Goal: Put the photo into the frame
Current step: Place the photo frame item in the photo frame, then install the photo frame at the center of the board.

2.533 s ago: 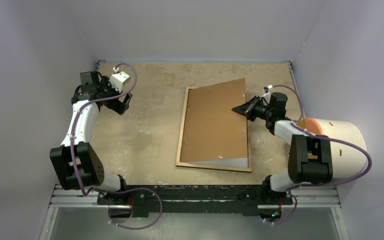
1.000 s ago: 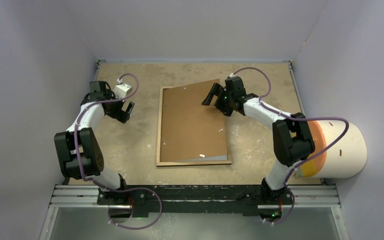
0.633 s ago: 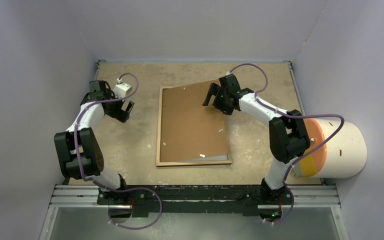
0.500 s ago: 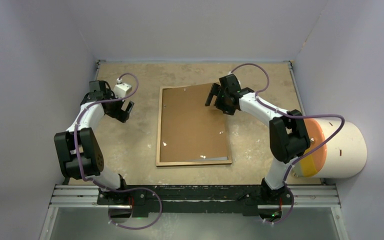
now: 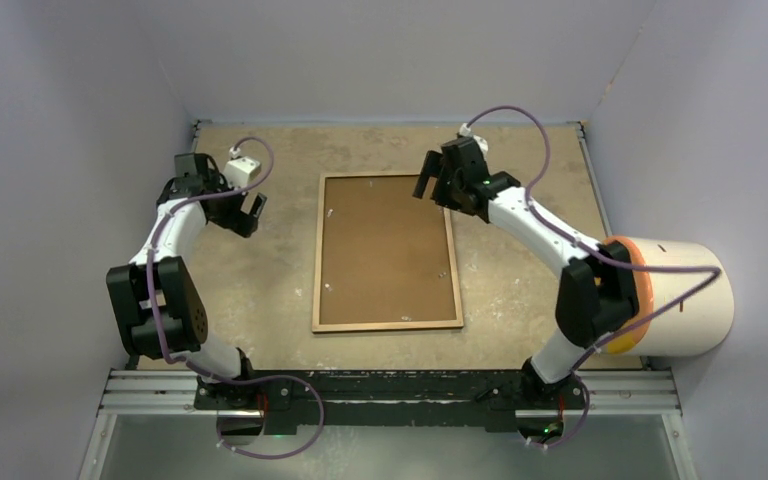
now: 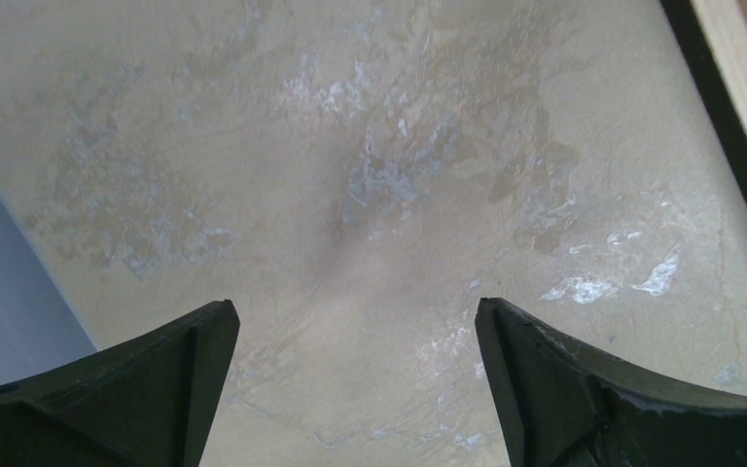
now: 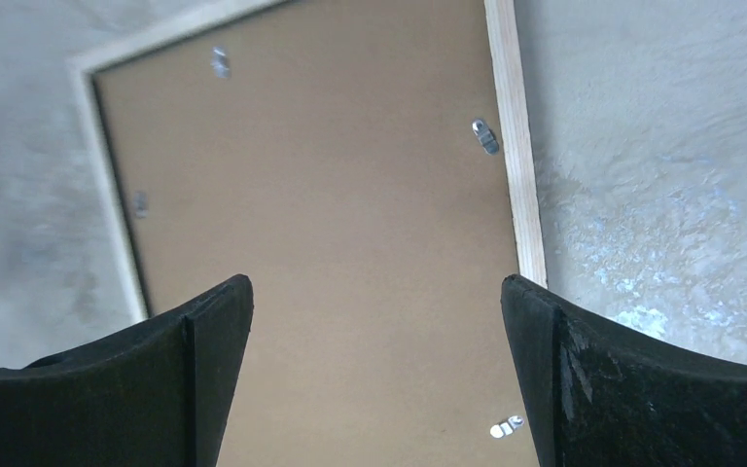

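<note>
Jaws wide apart on both sides, clamped on nothing. Left gripper [image 6: 352, 311] up over bare table [image 5: 260, 290], left of the frame [image 5: 318, 250] and well apart from it. In the left wrist view, only a strip of the frame's black edge and pale wood rim, top right corner. Right gripper [image 7: 374, 284] above the frame's far right corner, aimed down at the backing board [image 5: 385, 250], raised off it. Right-hand rim just inside the right finger in the wrist view.

Frame flat on the table, about the middle, back side up, long sides running near to far. Plain brown backing board seated inside the light wood rim, covering the whole opening. Small metal tabs [image 7: 485, 136] along the rim's inner edge, a few showing as bright specks in the top view. Photo out of sight in all three views.

White drum [image 5: 690, 300] with an orange end, on its side at the table's right edge, beside the right arm's elbow, well apart from the frame. Grey-violet walls on three sides.
</note>
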Controlling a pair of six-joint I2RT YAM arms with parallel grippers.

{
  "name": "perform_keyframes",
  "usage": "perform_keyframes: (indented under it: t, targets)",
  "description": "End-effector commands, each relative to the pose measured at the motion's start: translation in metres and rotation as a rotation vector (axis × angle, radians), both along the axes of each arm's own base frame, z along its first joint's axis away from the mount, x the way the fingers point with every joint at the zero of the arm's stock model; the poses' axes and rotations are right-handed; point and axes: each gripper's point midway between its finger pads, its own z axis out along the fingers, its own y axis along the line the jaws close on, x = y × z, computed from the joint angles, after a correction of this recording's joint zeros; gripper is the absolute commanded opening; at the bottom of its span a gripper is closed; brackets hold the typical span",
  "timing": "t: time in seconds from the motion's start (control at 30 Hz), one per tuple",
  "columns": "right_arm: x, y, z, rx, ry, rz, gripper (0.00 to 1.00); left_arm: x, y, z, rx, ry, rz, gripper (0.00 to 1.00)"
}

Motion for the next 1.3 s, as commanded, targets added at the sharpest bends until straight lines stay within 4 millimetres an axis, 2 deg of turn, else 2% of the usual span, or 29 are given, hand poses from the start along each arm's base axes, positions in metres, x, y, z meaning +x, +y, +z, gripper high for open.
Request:
perform_keyframes:
  t: [0.0,0.07,0.17,0.27,0.3,0.43,0.47,0.57,0.63,0.77,0.87,1.07,1.27]
  targets:
    - [0.004,-0.004,0.062,0.160,-0.150,-0.001,0.99,0.013,-0.021,0.040,-0.125,-0.089,-0.022,1.00]
    - [0.006,0.011,0.069,0.230,-0.171,0.059,0.99,0.012,-0.035,0.041,-0.209,-0.077,-0.043,1.00]
    - [-0.001,0.047,0.079,0.326,-0.212,0.202,0.99,0.012,-0.056,0.035,-0.349,-0.030,-0.058,1.00]
    - [-0.007,0.084,0.079,0.353,-0.245,0.296,0.99,0.017,-0.074,0.026,-0.471,0.025,-0.060,0.92]
    - [-0.008,0.096,0.074,0.355,-0.238,0.324,0.98,0.020,-0.079,0.022,-0.508,0.045,-0.055,0.89]
    - [-0.013,0.146,0.040,0.407,-0.152,0.429,0.84,0.034,-0.099,0.005,-0.627,0.121,-0.052,0.74]
    - [-0.013,0.156,0.032,0.417,-0.136,0.440,0.80,0.036,-0.105,0.000,-0.646,0.138,-0.053,0.67]
    - [-0.008,0.181,0.013,0.445,-0.103,0.454,0.74,0.042,-0.123,-0.011,-0.665,0.182,-0.069,0.59]
    - [-0.001,0.192,0.002,0.458,-0.084,0.456,0.72,0.042,-0.138,-0.020,-0.673,0.212,-0.090,0.56]
    - [0.014,0.212,-0.007,0.487,-0.075,0.462,0.70,0.041,-0.154,-0.034,-0.703,0.263,-0.110,0.49]
    - [0.022,0.222,-0.014,0.494,-0.067,0.469,0.68,0.041,-0.158,-0.043,-0.718,0.280,-0.114,0.43]
    - [0.030,0.236,-0.034,0.521,-0.032,0.470,0.58,0.041,-0.162,-0.060,-0.724,0.310,-0.110,0.33]
    - [0.034,0.246,-0.047,0.551,0.008,0.465,0.48,0.041,-0.168,-0.066,-0.739,0.341,-0.107,0.30]
